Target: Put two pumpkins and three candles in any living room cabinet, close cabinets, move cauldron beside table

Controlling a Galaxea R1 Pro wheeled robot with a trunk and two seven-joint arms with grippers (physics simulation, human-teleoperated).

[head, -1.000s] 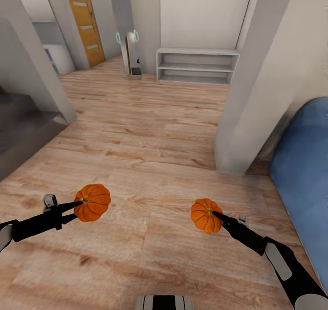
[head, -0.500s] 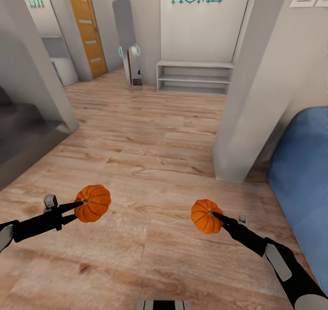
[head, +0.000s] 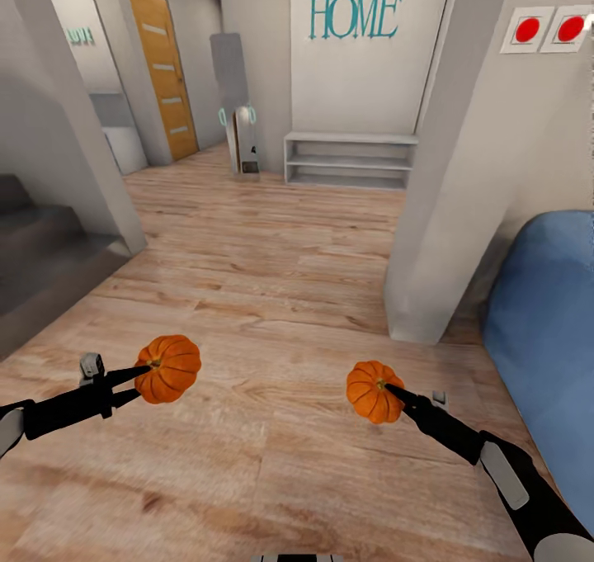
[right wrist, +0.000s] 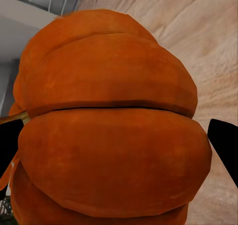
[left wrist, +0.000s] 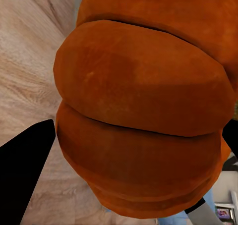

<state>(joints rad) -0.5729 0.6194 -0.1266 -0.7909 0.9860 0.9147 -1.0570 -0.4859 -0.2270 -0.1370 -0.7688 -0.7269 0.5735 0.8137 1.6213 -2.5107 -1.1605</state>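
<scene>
Head view: you had one pumpkin in each pincer, both carried low over the wood floor [head: 272, 281]. Left pincer [head: 147, 373] was clenched on the left pumpkin [head: 168, 368]; right pincer [head: 388, 390] was clenched on the right pumpkin [head: 374, 391]. Both wrist views showed orange ribs pressed between dark fingers [left wrist: 25, 170]. A white open shelf [head: 350, 159] stood far ahead, a blue sofa [head: 544, 331] at right. Step in hand looked like transit. Next, you needed to find the cabinet and get a drawer open with both pincers full.
</scene>
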